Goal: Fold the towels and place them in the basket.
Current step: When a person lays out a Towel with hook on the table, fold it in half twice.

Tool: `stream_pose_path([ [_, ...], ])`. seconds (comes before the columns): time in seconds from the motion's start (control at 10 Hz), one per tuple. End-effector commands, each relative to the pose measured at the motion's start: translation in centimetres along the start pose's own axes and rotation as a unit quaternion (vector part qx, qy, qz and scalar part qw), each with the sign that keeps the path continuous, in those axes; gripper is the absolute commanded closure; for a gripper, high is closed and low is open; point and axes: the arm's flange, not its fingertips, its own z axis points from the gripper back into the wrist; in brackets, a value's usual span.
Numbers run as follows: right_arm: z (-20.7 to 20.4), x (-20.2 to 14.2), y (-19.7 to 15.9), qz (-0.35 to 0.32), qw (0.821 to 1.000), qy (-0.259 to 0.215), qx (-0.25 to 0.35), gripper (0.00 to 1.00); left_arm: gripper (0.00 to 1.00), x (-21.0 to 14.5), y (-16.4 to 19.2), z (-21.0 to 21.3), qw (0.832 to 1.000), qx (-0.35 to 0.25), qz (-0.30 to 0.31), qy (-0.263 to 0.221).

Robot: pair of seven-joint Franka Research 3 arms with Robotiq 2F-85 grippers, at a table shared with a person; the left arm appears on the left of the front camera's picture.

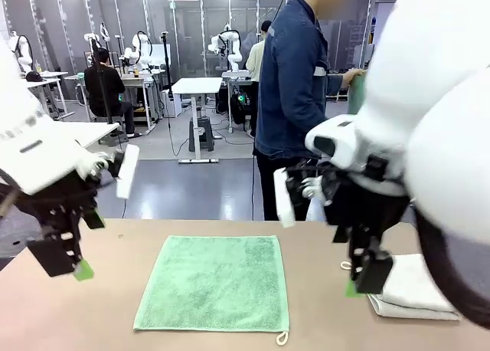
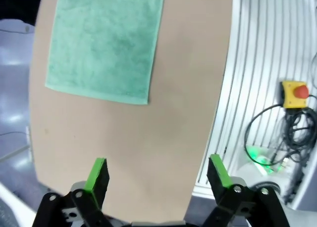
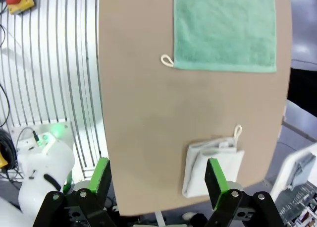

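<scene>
A mint green towel (image 1: 214, 282) lies spread flat in the middle of the table, a small white loop at its near right corner. It is also in the left wrist view (image 2: 106, 43) and the right wrist view (image 3: 225, 28). A pale off-white towel (image 1: 417, 293) lies folded near the table's right end, its loop showing (image 3: 237, 132). My left gripper (image 1: 69, 267) hovers open over the table's left end (image 2: 158, 175). My right gripper (image 1: 361, 283) hangs open just left of the folded towel (image 3: 213, 165), with nothing between its fingers (image 3: 158, 180). The basket is out of view.
A person in a blue jacket (image 1: 291, 83) stands at the far side of the table (image 1: 115, 320), holding something green at the right (image 1: 356, 94). On the ribbed metal platform by the robot base there are a yellow box with a red button (image 2: 296, 93) and cables (image 2: 277, 138).
</scene>
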Motion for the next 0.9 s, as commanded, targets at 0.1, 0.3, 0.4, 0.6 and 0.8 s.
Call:
stream_pose_path([
  [0.1,-5.6,3.0,-0.3,-0.01,1.0,-0.015,0.022,0.05,0.0,-0.5,1.1,-5.7,0.999,-0.044,-0.021,-0.01],
  [0.3,-9.4,4.1,-0.3,0.002,0.999,-0.027,0.034,0.05,0.0,-1.8,1.7,-10.6,0.997,-0.062,-0.031,-0.017],
  [0.4,-10.8,4.2,-0.5,-0.004,0.999,-0.022,0.031,0.05,0.0,-2.1,2.1,-12.9,0.997,-0.068,-0.036,-0.012],
  [0.6,-13.2,4.6,-1.1,0.001,0.999,-0.029,0.042,0.05,0.0,-2.0,2.9,-16.0,0.995,-0.087,-0.044,-0.022],
  [0.8,-16.3,5.0,-1.7,0.018,0.998,-0.013,0.052,0.05,0.0,-1.4,3.6,-18.6,0.996,-0.084,-0.028,0.004],
])
